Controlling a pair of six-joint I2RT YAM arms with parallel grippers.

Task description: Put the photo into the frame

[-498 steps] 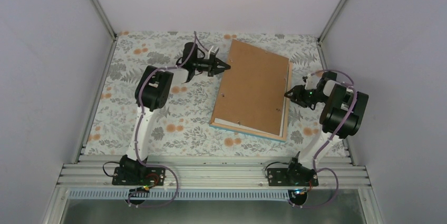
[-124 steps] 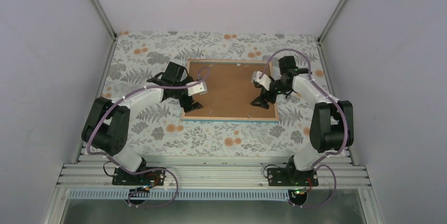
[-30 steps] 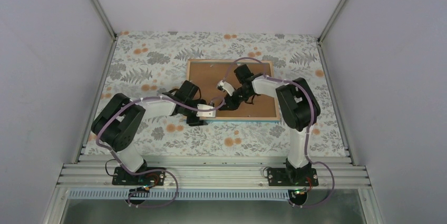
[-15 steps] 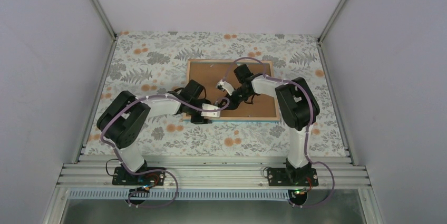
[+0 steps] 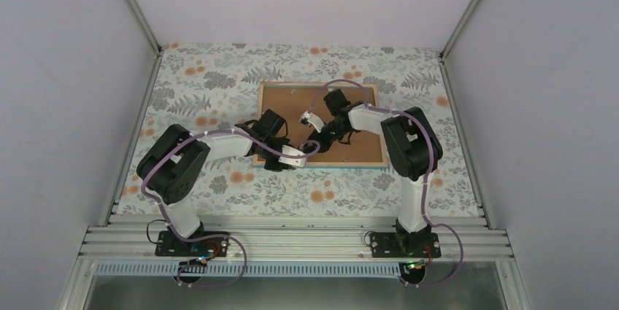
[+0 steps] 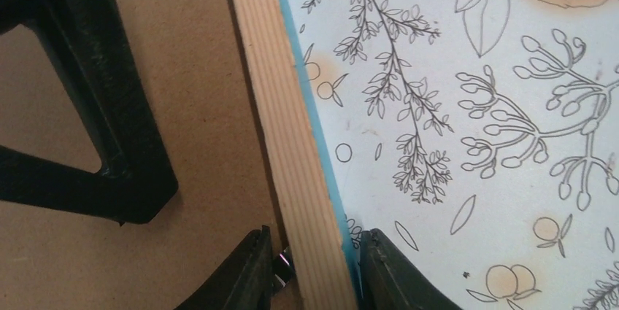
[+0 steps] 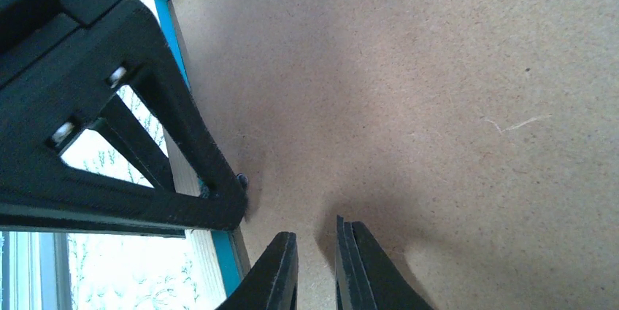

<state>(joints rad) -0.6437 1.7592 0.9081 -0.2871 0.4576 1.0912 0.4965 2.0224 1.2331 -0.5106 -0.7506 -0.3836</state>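
Observation:
The frame (image 5: 343,165) lies face down on the floral cloth, with the brown backing board (image 5: 288,106) set in its back. The photo is hidden. My left gripper (image 5: 305,151) is at the frame's near edge. In the left wrist view it (image 6: 314,273) is open, its jaws standing either side of the light wood rail (image 6: 285,128), one finger against a small metal tab (image 6: 283,270). My right gripper (image 5: 314,137) is close beside it, tips down on the backing board (image 7: 438,69). In the right wrist view it (image 7: 315,266) is shut but for a narrow gap, holding nothing.
The floral tablecloth (image 5: 219,76) covers the table, with grey walls on three sides. The two grippers are very close together: the right finger (image 6: 95,106) shows in the left wrist view, and the left finger (image 7: 146,142) in the right wrist view.
My left gripper has slid right along the frame's near edge, closer to the right gripper. The right gripper and the frame have hardly moved.

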